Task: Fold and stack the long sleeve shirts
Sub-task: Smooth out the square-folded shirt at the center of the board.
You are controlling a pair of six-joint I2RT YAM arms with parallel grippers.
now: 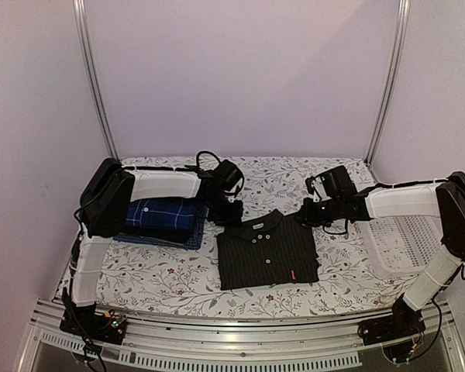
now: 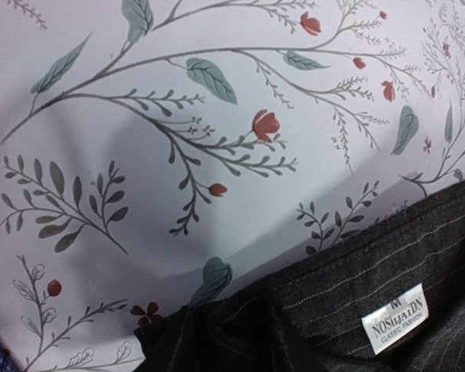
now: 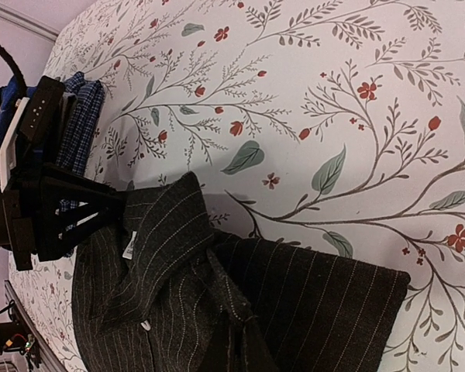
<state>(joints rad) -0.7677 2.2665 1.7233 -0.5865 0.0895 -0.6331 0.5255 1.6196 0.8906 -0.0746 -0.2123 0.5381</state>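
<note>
— Your left pincer (image 1: pixel 232 211) hovers at the left tip of the collar of the black pinstriped shirt (image 1: pixel 267 252). Its jaws are slightly parted and closing; no view lets you tell whether they have hold of any cloth.

— And the right one?

— Your right pincer (image 1: pixel 304 214) sits closed at the opposite shoulder. You cannot see whether any cloth is caught in it. The shirt lies folded flat with its collar between your two pincers. Its collar-to-hem line runs straight away from them toward the arm bases.

— Where does it go from there?

— Most likely nowhere just yet; it stays in the middle of the table. The plaid stack (image 1: pixel 161 221) sits just beside your left pincer on its outer side and well apart from your right. A carry there would run sideways, across the shirt's long line. Your left arm is the nearer one to that stack.

— Any risk?

— By my judgement, lifting from one side alone could let the fold fall open. The white basket (image 1: pixel 407 240), beyond your right pincer, plays no part.
</note>
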